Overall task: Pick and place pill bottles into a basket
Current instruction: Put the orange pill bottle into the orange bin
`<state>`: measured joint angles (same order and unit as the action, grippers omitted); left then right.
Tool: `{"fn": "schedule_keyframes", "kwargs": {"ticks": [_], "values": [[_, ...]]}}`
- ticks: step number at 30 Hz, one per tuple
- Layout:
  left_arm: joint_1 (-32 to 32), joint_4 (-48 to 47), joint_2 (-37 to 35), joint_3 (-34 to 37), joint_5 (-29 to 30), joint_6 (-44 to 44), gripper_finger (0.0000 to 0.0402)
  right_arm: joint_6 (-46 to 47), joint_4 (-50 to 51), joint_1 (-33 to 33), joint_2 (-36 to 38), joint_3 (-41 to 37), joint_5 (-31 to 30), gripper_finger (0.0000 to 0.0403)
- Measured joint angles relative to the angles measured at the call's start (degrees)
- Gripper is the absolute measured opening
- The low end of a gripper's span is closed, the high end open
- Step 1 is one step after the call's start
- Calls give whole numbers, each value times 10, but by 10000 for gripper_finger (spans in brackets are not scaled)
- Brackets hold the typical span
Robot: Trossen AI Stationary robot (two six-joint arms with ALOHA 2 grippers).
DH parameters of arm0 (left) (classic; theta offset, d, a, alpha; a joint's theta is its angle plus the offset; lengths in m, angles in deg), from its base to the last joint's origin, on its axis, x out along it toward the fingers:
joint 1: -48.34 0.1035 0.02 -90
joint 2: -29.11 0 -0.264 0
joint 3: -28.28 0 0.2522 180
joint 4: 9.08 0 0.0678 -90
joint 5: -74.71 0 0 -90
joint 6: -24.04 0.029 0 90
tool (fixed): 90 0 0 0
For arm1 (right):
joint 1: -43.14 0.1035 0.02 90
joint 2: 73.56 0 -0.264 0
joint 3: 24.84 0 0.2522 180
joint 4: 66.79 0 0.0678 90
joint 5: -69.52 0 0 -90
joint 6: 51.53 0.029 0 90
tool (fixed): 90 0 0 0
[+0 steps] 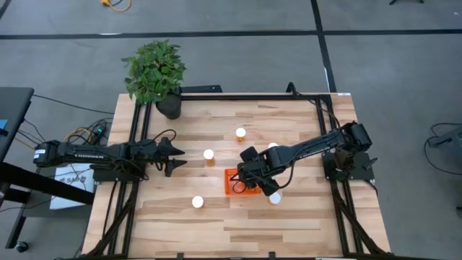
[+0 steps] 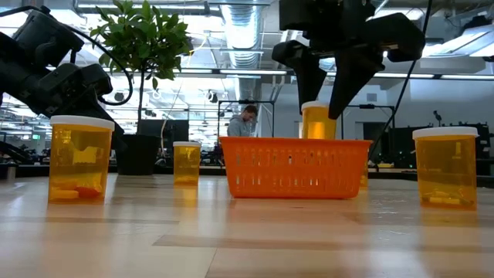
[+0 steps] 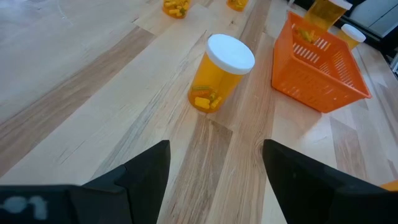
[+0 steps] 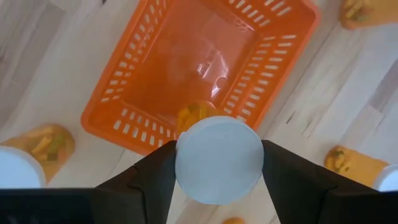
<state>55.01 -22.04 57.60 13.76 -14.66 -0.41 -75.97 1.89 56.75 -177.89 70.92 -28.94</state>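
Right gripper (image 4: pixel 217 163) is clutching a pill bottle (image 4: pixel 218 157) by its white cap, dangling it just above the orange basket (image 4: pixel 158 68), near one wall. Left gripper (image 1: pixel 175 157) is idling well off to the basket's side, fingers spread with nothing between them, a second bottle (image 3: pixel 219 72) standing before it.

Two black jointed arms with looping black cables

Bright orange basket (image 4: pixel 186 68) with slotted perforated sides, pill bottles (image 3: pixel 219 74) are see-through orange with white caps. Bench (image 1: pixel 216 224) is pale striped wood, both claws are black
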Motion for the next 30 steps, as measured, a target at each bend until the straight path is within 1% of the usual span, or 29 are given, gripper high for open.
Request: {"fn": "schedule_keyframes", "kwargs": {"ticks": [5, 30], "values": [[0, 0, 0, 0, 0, 0, 245, 0, -3, -3, 0, 0, 11, 213], [0, 0, 0, 0, 0, 0, 245, -1, -7, -6, 0, 0, 12, 214]]}}
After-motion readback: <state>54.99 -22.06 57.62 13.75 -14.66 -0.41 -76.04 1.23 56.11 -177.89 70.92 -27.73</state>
